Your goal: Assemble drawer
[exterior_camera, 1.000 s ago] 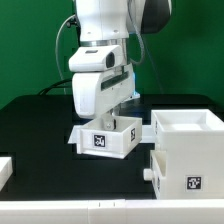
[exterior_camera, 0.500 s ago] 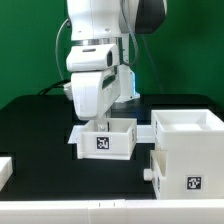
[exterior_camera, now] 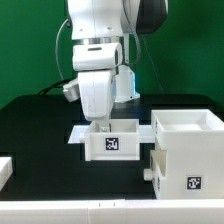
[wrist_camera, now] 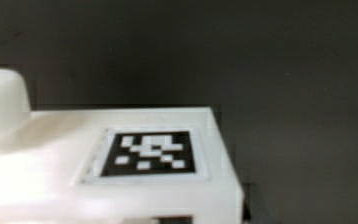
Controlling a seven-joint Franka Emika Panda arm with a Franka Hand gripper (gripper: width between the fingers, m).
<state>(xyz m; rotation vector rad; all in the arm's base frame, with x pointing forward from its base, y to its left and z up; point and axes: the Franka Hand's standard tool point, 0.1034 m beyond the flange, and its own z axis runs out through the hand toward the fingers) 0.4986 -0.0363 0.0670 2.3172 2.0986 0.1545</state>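
Note:
The drawer (exterior_camera: 113,143) is a small white open-top tray with a black-and-white tag on its near side. It is held above the black table just to the exterior view's left of the larger white tagged box (exterior_camera: 185,150), and its right wall is close to a flange on that box. My gripper (exterior_camera: 101,126) comes straight down from above and is shut on the drawer's far wall. The wrist view shows the drawer's tagged wall (wrist_camera: 153,152) from close up, with one white finger (wrist_camera: 2,110) beside it. The other finger is hidden.
The marker board's corner (exterior_camera: 5,168) shows at the exterior view's lower left. The black table (exterior_camera: 40,125) ends in a pale front edge. A green wall stands behind.
My gripper has moved toward the exterior view's left with the drawer in it. The drawer has turned square to the larger box and now is close beside it.

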